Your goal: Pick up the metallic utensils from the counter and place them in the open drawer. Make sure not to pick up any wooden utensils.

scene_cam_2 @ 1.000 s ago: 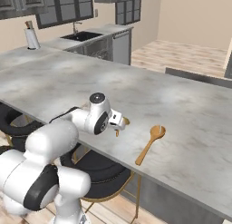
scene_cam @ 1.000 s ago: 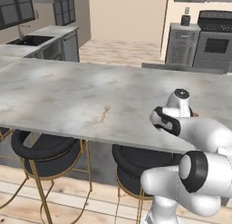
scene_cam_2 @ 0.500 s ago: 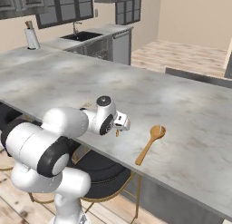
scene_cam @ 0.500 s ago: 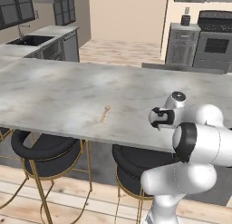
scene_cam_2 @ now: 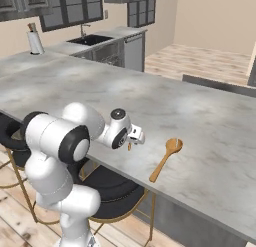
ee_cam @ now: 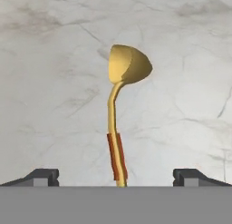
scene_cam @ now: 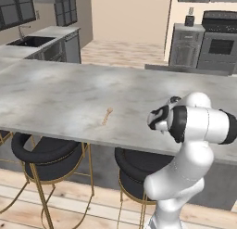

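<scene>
Nothing is being held by the wide-open gripper point(ee_cam: 116, 177), which is being hung over a gold metal ladle near the worktop point(scene_cam: 60, 93) edge, so the task is judged barely begun.

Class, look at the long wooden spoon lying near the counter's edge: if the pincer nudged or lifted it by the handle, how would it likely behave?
The long wooden spoon looks rigid, so it would probably slide or pivot as one piece on the smooth counter. Its round bowl sits at one end, so a handle grip would likely leave it bowl-heavy and drooping. The slim handle may rock or roll slightly.
</scene>
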Controlling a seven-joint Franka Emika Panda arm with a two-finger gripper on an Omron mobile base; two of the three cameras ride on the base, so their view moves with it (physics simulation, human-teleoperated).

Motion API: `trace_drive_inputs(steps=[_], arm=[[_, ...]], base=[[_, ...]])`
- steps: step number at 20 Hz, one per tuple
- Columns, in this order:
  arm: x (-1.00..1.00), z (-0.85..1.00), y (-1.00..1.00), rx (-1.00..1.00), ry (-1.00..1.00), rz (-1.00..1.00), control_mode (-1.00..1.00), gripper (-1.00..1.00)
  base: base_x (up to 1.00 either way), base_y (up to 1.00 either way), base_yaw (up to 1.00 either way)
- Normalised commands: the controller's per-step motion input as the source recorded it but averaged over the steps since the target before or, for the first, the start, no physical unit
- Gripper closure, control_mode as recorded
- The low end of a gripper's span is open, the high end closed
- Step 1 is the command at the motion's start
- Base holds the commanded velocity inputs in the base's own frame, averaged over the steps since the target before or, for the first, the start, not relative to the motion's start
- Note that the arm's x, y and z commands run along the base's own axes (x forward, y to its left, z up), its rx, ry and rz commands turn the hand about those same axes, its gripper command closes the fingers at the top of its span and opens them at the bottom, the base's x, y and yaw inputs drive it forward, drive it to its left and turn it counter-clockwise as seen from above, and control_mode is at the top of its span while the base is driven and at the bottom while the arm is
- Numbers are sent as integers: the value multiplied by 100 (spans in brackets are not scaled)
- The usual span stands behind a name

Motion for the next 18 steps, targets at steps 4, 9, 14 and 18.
trace_drive_inputs(steps=[4, 9, 14, 18], arm=[[34, -27, -4, 0, 0, 0, -100, -100], [40, -35, 0, 0, 0, 0, -100, -100], [38, -39, 0, 0, 0, 0, -100, -100], [35, -44, -1, 0, 0, 0, -100, -100]], base=[[0, 0, 0], [0, 0, 0], [0, 0, 0], [0, 0, 0]])
